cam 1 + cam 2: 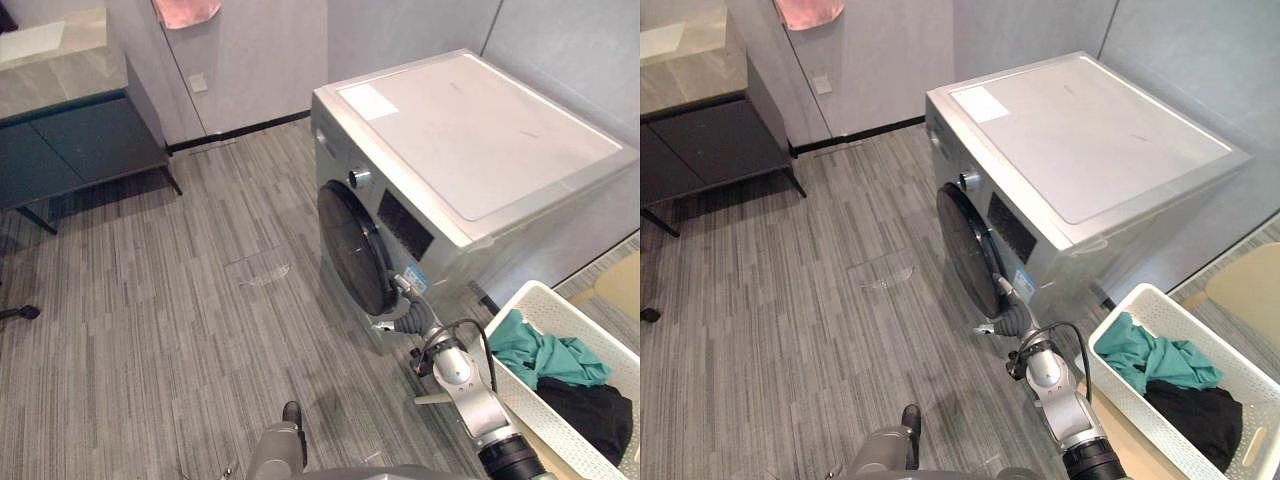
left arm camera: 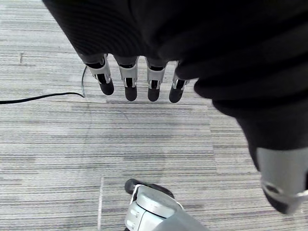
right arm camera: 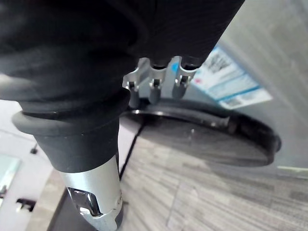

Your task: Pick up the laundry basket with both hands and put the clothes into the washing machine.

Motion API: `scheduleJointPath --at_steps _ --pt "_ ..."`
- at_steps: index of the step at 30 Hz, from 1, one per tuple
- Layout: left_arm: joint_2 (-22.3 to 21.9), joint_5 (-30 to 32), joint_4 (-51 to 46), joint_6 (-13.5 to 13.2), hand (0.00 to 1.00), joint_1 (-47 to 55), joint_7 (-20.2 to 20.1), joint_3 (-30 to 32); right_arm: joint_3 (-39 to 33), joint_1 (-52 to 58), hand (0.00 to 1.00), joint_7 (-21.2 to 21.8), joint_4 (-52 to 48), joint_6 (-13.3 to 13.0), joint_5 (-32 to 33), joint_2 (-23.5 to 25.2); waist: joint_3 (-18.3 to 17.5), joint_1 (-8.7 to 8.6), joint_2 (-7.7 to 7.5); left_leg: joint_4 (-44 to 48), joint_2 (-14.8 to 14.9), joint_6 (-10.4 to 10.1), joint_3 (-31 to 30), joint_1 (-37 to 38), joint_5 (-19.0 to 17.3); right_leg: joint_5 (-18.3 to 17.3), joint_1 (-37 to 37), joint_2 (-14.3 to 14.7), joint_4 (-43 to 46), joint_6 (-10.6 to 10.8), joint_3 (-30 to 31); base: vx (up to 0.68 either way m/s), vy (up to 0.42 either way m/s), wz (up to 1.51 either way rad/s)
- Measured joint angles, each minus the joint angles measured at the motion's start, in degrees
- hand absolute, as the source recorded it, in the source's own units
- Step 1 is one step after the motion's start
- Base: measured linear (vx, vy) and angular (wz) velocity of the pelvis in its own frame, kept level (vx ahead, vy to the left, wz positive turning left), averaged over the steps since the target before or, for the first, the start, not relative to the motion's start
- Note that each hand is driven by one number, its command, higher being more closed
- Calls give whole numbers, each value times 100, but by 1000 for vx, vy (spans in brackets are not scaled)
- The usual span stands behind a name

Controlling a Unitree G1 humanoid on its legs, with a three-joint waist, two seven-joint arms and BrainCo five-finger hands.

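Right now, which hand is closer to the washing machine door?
Right. The right hand is at the lower edge of the washing machine door; the left hand hangs open over the floor, well back from it.

You see the washing machine (image 1: 480, 140) in smooth, satin grey metal, its round door (image 1: 352, 245) dark and glossy. The basket (image 1: 540, 400) looks like white perforated plastic, holding soft teal cloth (image 1: 545, 352) and matt black cloth (image 1: 595, 412). The floor (image 1: 150, 330) is matt, finely striped grey.
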Motion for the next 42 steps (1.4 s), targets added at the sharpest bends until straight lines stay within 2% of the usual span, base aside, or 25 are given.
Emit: scheduleJointPath --at_steps 2,4,6,7,8,9,10,12,14,16,17,18,19,21,24,27,32,35,39,41,42 --pt "14 -5 -7 -45 0 -18 -2 -203 -5 -40 0 7 4 1 -13 -6 -32 -11 41 131 -156 151 21 -43 -238 140 -47 -141 190 131 80 51 234 1" --pt "53 -10 -6 -76 0 -17 -2 -396 -16 -38 0 4 24 8 -28 -11 -51 -26 68 45 -233 202 20 -32 -272 288 -416 -173 841 79 190 49 239 8" --pt "132 -11 -7 -100 0 -18 -6 -576 -17 -24 0 2 41 22 -32 7 -39 -33 24 -123 -331 276 -1 89 -236 594 -1011 -205 1982 -183 287 51 203 16" --pt "191 -11 -1 -98 0 -13 -4 -717 -17 -11 0 -4 52 25 -48 17 -8 -51 4 -284 -406 371 -50 292 -196 1107 -1471 -246 2910 -448 289 70 183 23" --pt "200 -9 0 -97 0 -10 -4 -751 -17 -8 0 -8 62 25 -52 33 6 -76 23 -325 -412 400 -67 374 -194 1104 -1583 -241 3182 -488 290 75 176 26" --pt "198 -9 0 -95 0 -7 -2 -774 0 -16 0 -9 63 24 -57 71 30 -83 61 -343 -418 422 -105 468 -198 907 -1732 -224 3477 -554 275 76 154 22" --pt "209 4 1 -92 0 -4 -1 -759 27 -32 0 -9 65 24 -74 119 15 -98 16 -377 -423 422 -109 561 -194 627 -1906 -179 3580 -544 146 77 120 18" --pt "264 5 10 -77 0 18 1 -690 91 -142 0 -9 138 21 -73 162 -2 -113 -48 -554 -434 480 -114 708 -180 364 -2058 -42 3129 -461 -55 74 71 6" --pt "254 19 6 -76 0 15 -7 -611 74 -307 0 -16 289 18 -73 150 1 -154 -65 -662 -434 478 -116 745 -150 293 -2086 208 1903 -308 -115 56 -14 -2" --pt "267 36 5 -79 0 15 -10 -582 61 -378 0 -28 375 22 -72 109 -1 -152 -101 -675 -508 447 -155 699 -135 443 -1947 320 744 -223 -59 39 -66 15" --pt "289 90 -1 -78 0 5 -10 -570 43 -376 0 -42 389 26 -72 54 30 -179 -172 -676 -620 431 -235 685 -135 672 -1857 299 338 -248 -13 44 -129 53" --pt "275 137 -4 -77 0 -17 -10 -560 -21 -377 0 -43 454 53 -76 -32 21 -170 -194 -700 -663 377 -335 700 -123 951 -1781 266 253 -184 -71 54 -167 52" --pt "252 142 -3 -80 0 -16 -10 -535 -63 -378 0 -46 456 91 -80 -76 34 -164 -152 -729 -659 352 -357 699 -115 984 -1781 267 229 -182 -114 53 -143 34" --pt "112 126 12 -77 0 35 -4 -357 -262 -498 0 -104 456 136 -134 -141 94 -144 32 -923 -558 235 -396 662 -34 1042 -1797 370 6 -253 -179 83 -134 6" --pt "70 121 25 -55 0 37 -7 -354 -590 -471 0 -292 457 241 -135 -128 130 -157 114 -1143 -433 88 -396 597 69 1180 -1832 479 -247 -294 -269 116 -114 -1" --pt "45 124 17 -33 0 -43 -7 -341 -857 -431 0 -461 456 253 -133 -63 167 -169 179 -1277 -372 82 -358 590 139 1284 -1890 538 -329 -354 -264 132 -61 -10" --pt "-156 85 -87 -46 0 -324 24 -186 -1071 -305 0 -684 456 275 -135 -23 340 -187 479 -1565 -359 9 -209 579 232 1302 -2047 550 -427 -363 -213 137 -18 -13" --pt "-203 86 -135 -91 0 -428 24 -196 -1185 -217 0 -703 456 335 -135 110 370 -180 541 -1709 -361 -93 -120 588 300 1301 -2099 544 -465 -363 -180 60 -6 -7" --pt "-262 86 -283 -142 0 -429 23 -268 -1293 -235 0 -723 456 386 -133 113 425 -169 645 -1747 -358 -120 -48 577 318 1299 -2129 541 -482 -361 -154 24 -1 -3" --pt "-297 72 -334 -187 0 -429 30 -340 -1334 -428 0 -842 482 392 -120 99 476 -164 747 -1779 -373 -186 -8 431 383 1309 -2319 524 -446 -350 -131 -65 -2 -4" --pt "-315 39 -347 -226 0 -429 38 -430 -1330 -636 0 -903 588 391 -95 79 524 -161 837 -1866 -375 -134 -7 365 467 1332 -2435 526 -430 -343 -131 -95 -7 -1"
